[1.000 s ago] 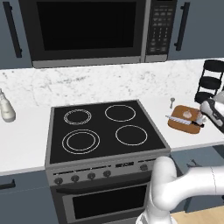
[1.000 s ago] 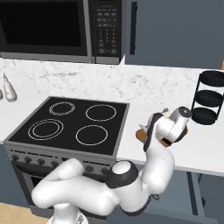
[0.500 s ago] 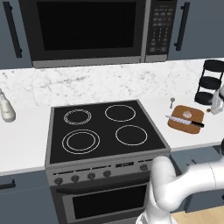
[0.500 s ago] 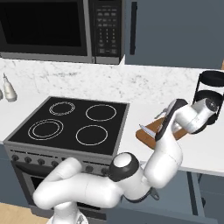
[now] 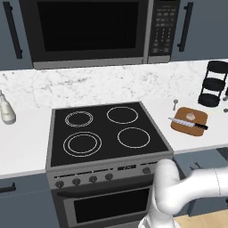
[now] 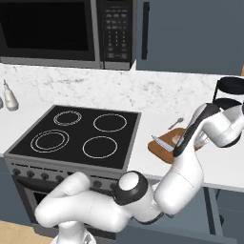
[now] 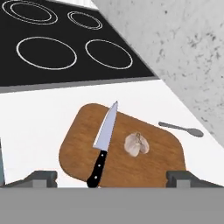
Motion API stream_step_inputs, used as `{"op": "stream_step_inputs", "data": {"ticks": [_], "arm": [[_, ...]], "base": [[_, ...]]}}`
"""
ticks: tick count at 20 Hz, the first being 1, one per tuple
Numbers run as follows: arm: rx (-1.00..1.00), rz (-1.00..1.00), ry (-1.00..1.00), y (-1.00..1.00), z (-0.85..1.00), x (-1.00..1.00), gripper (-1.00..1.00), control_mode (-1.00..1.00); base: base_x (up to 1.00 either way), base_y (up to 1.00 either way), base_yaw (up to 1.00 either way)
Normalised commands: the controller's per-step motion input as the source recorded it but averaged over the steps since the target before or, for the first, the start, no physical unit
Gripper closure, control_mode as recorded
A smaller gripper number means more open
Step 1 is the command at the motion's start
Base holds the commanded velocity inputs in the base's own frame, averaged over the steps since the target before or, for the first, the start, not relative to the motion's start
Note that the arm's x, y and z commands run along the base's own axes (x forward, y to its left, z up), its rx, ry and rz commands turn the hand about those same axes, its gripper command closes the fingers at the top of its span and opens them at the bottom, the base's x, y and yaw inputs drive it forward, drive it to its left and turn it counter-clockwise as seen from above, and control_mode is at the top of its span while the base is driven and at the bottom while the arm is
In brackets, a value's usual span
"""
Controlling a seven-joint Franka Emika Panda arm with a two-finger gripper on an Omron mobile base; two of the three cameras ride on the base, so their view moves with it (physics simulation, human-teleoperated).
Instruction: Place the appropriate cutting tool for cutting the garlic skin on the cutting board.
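In the left base view, the board (image 5: pixel 189 121) lies on the white counter (image 5: pixel 26 133) just right of the stove (image 5: pixel 104 133). The knife (image 5: pixel 188 124) rests across the board, its blade end toward the stove and its black handle at the board's far-right edge. The garlic (image 5: pixel 191 116) sits on the board just behind the knife. A spoon (image 5: pixel 175 104) lies on the counter near the board's back-left corner. A black rack (image 5: pixel 213 83) stands behind and to the right of the board. A bottle (image 5: pixel 6 110) stands on the counter left of the stove.

In the right base view, the arm partly hides the board (image 6: pixel 164 144); the knife (image 6: pixel 162 144) blade pokes out toward the stove (image 6: pixel 76 136), and the spoon (image 6: pixel 175 123) lies behind the board.

In the hand view, the gripper (image 7: pixel 111 178) hangs off to the right of the board (image 7: pixel 78 144) with its jaws spread wide, grasping nothing. The knife (image 7: pixel 104 139) lies flat on the board, and the garlic (image 7: pixel 136 145) sits just beside the blade, seemingly apart from it. The spoon (image 7: pixel 181 128) lies off the board.
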Motion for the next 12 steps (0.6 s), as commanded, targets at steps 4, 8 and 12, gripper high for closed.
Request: {"op": "stream_step_inputs", "data": {"ticks": [4, 8, 12], "arm": [[-0.09, 0.03, -0.32, 0.53, 0.11, -0.98, -1.00, -1.00], [-0.12, 0.08, -0.18, 0.86, 0.00, -0.92, -1.00, -1.00], [-0.20, 0.14, -0.10, 1.00, 0.00, -0.69, -1.00, -1.00]], "base": [[0.00, 0.00, 0.00], [0.00, 0.00, 0.00], [0.00, 0.00, 0.00]]}}
